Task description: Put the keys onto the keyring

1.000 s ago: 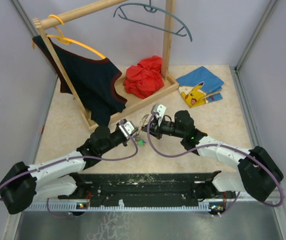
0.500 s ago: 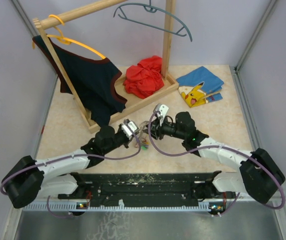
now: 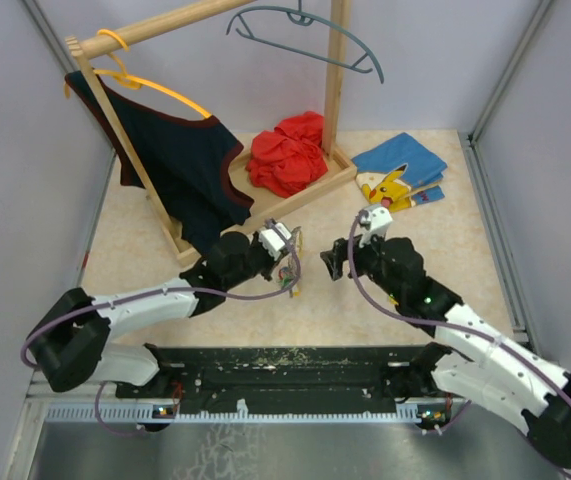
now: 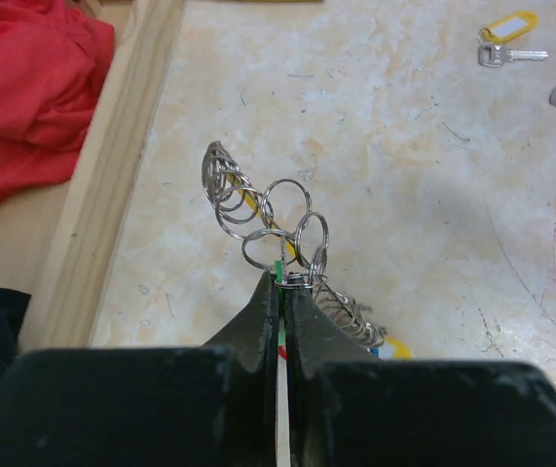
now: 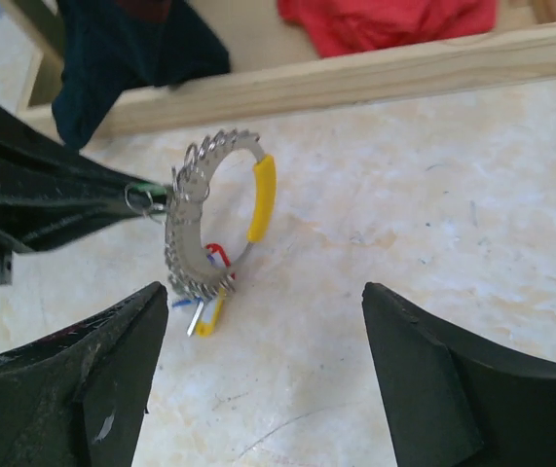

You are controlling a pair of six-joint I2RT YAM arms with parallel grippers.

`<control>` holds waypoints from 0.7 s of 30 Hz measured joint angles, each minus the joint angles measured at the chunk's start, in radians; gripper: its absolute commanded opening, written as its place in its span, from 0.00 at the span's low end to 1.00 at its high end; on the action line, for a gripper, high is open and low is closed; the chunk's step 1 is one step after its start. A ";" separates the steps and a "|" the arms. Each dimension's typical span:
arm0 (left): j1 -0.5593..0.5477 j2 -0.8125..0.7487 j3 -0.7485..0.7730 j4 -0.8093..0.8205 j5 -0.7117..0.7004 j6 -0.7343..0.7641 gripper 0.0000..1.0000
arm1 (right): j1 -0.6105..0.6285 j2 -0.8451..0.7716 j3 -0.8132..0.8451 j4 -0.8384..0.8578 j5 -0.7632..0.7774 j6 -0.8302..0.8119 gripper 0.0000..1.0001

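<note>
The keyring (image 3: 292,262) is held clear of the tabletop (image 3: 465,240) near the middle of the top view, just at 6 o'clock of the wooden rack base (image 3: 310,190). The left gripper (image 4: 279,288) is pinched fully together on it, with a sliver of green tag and one of the small split rings (image 4: 282,199) caught between the jaws. The right gripper (image 5: 261,292) is spread wide and nothing is held in it. It is placed at 3 o'clock of the keyring, apart from it, and the yellow curved piece (image 5: 261,197) is turned toward it. A loose yellow-tagged key (image 4: 509,39) is seen lying flat at 1 o'clock in the left wrist view, well apart from the ring.

The step in hand is judged to be the letting go of the keyring onto the table by the left gripper while the freed right arm draws back empty. To do this well, the ring should be kept steady and lowered, and the left pinch not relaxed too soon, since the bunch hangs from a thin hold and could swing or slip. The key is probably best taken by its plastic tag, so that its eye is left free for threading.

One second earlier, both grippers were met at the ring, nearer the arm bases, and the right jaws were closed. Now those jaws are opened and drawn back toward 3 o'clock, and the ring is carried a little toward 3 o'clock by the left arm.
</note>
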 measured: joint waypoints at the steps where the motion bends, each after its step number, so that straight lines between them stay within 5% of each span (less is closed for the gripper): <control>1: 0.000 0.018 0.006 0.004 0.004 -0.006 0.02 | 0.000 -0.037 -0.006 -0.019 0.038 0.028 0.81; 9: 0.000 0.208 0.050 0.028 0.023 -0.071 0.11 | -0.004 -0.455 -0.188 -0.041 0.166 0.106 0.82; 21: 0.104 0.089 -0.051 0.060 0.002 -0.248 0.53 | -0.004 -0.534 -0.117 -0.275 0.303 0.149 0.83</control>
